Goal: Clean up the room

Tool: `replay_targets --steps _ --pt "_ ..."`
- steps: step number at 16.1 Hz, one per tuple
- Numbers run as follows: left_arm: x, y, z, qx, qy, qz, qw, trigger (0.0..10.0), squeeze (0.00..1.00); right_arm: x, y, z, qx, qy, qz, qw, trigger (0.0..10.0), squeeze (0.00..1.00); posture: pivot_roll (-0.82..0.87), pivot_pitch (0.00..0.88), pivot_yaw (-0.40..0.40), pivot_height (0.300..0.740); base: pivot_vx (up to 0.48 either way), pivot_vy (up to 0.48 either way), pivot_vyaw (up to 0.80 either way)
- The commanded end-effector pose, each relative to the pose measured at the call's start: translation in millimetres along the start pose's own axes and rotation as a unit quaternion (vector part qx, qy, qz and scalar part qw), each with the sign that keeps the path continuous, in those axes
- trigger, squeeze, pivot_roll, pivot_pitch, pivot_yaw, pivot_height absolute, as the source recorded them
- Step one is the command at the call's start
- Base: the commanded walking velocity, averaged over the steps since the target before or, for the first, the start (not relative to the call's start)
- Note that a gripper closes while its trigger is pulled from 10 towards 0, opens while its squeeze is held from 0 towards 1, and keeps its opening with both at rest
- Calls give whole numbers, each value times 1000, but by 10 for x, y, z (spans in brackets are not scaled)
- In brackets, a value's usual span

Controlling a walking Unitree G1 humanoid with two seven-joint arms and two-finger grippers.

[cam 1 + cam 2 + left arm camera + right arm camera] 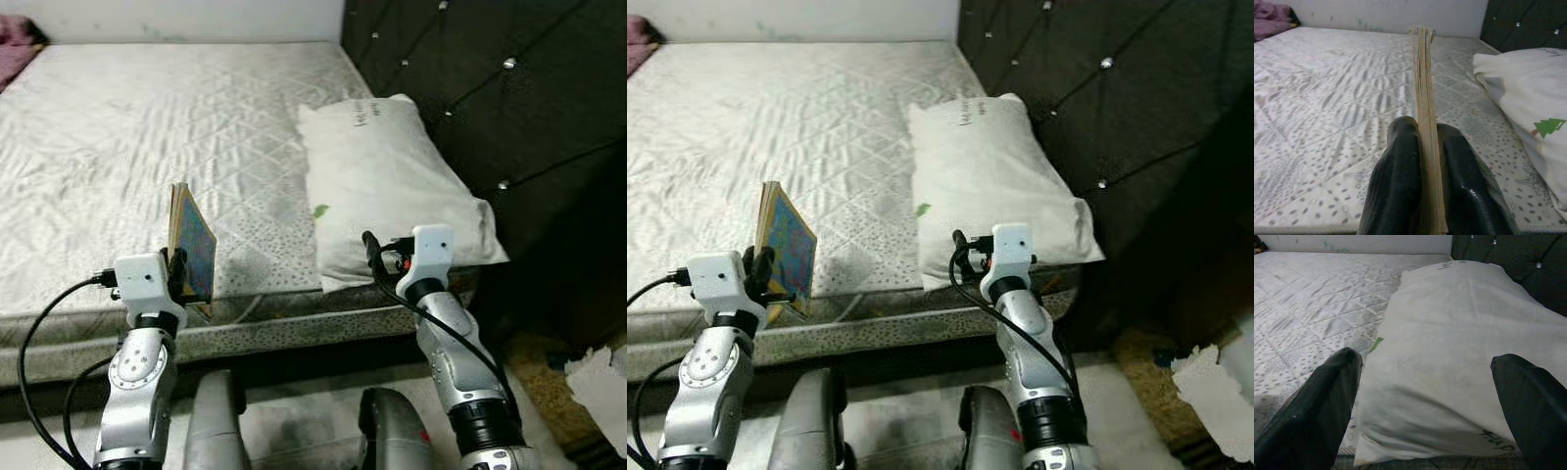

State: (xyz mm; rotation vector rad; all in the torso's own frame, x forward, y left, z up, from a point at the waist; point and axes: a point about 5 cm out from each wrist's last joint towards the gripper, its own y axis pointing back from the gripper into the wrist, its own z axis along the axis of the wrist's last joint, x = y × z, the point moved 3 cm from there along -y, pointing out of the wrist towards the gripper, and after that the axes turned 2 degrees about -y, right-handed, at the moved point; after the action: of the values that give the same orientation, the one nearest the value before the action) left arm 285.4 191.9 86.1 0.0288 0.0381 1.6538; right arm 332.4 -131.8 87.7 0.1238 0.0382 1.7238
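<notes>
**Book pinched upright over the bed edge, pillow framed ahead**

Held on edge in the left gripper: a thin book, pinched flat between both fingers at its lower part. Hovering just over the near edge of the mattress, colourful cover facing the robot's right, toward the pillow. Long axis upright, tilted forward, away from the robot; page edges turned toward the wrist camera, spine away (hard to confirm from here). Plane of the book running roughly front to back along the bed.

Right gripper spread wide, fingers well apart, aimed at the near end of the pillow, apparently not touching it. Pillow lying against the dark headboard, long axis running from headboard side toward the robot, near corner overhanging the mattress edge a little.

Likely trouble:

- Slipping from a low grip: most of the book standing free above the fingers, so a quick swing probably levers it sideways and out.
- Dropping short: released here, right over the edge, probably toppling off onto the floor rather than landing flat on the bed.
- Covers fanning open if the pinch loosens (a thin, floppy book by the look of it).
- Pillow dragged off the overhanging corner if the right gripper closes on loose cloth alone.
</notes>
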Motion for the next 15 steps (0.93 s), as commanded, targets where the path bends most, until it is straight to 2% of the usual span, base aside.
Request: replay_targets --steps 1,9,15 --pt "-18 -33 130 -29 -2 -5 1000 10000 0 0 -11 51 -11 2 0 1000 10000 0 -79 0 -19 604 469 0 0" --pt "-31 -42 114 -25 -2 -9 1000 10000 0 -1 -12 46 -10 -1 1 1000 10000 0 -79 0 -18 604 475 0 0" --pt "-50 -76 83 -13 2 -1 1000 10000 0 0 -16 46 -10 -5 1 1000 10000 0 -82 0 -17 604 0 0 0"
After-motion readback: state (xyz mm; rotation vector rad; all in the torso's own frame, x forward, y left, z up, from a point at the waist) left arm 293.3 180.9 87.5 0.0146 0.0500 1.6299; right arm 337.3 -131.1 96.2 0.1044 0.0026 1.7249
